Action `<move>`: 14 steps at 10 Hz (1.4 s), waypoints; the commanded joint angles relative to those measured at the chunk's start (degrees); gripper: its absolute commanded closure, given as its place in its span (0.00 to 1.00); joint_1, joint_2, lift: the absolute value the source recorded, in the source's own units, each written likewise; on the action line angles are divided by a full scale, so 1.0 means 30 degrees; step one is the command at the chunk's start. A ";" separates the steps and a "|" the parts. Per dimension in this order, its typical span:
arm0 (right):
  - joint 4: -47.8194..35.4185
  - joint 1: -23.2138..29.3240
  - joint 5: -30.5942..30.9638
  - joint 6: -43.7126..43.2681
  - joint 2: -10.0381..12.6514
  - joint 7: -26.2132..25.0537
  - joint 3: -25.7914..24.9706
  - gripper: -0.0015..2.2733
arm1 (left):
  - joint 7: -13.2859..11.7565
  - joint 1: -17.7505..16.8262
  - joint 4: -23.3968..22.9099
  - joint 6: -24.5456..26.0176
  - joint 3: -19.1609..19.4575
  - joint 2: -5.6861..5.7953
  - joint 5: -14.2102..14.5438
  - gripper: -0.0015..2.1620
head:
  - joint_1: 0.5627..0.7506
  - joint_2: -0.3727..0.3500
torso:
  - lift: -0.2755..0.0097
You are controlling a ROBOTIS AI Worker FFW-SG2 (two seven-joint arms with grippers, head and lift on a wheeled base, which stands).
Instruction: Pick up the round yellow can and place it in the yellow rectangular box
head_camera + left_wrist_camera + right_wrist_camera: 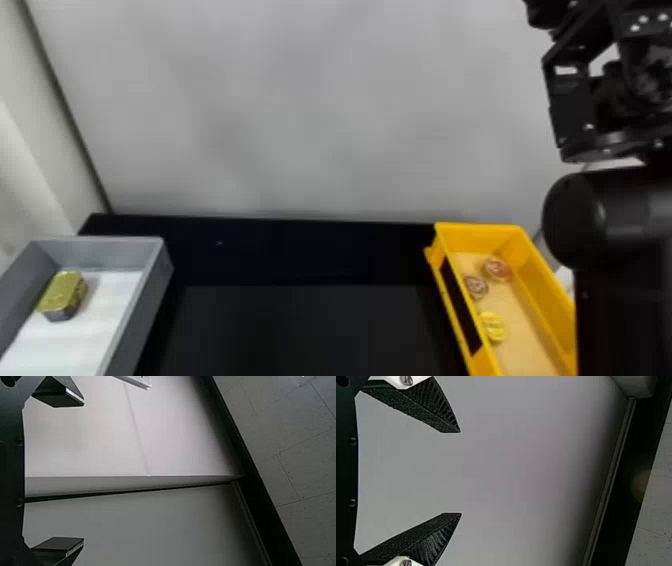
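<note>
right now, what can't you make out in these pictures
Head view: near end of the yellow box, cut off by the bottom edge; its right side runs behind the right arm.
Head view: near end of the grey box, cut off by the bottom edge.
Head view: marking on the round yellow can, too small.

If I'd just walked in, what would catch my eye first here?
Probably the bright yellow box at the right of the black table, with three round cans lying inside. Next, the bulky black arm looming above and beside it. Opposite, at the left, a gray box holds a gold-topped block.
</note>
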 commanded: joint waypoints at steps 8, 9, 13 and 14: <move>-0.0108 0.0010 -0.0001 -0.0049 -0.0029 -0.0072 0.0099 0.00 | 0.0009 -0.0005 -0.0001 0.0001 -0.0058 0.0000 0.0001 0.03 | 0.49 0.29 | 0.94; -0.0108 0.0010 -0.0001 -0.0049 -0.0029 -0.0101 0.0128 0.00 | -0.0020 -0.0005 -0.0001 0.0030 -0.0058 0.0000 0.0001 0.03 | 0.49 0.29 | 0.94; -0.0167 -0.0048 0.0028 -0.0078 -0.0058 -0.0072 0.0157 0.00 | -0.0020 -0.0035 -0.0001 0.0030 -0.0058 0.0029 0.0001 0.03 | 0.49 0.29 | 0.94; -0.0607 -0.0341 0.1875 -0.0313 -0.0293 0.0338 -0.0048 0.00 | -0.0020 -0.0035 -0.0001 0.0001 0.0001 0.0029 -0.0028 0.03 | 0.49 0.29 | 0.94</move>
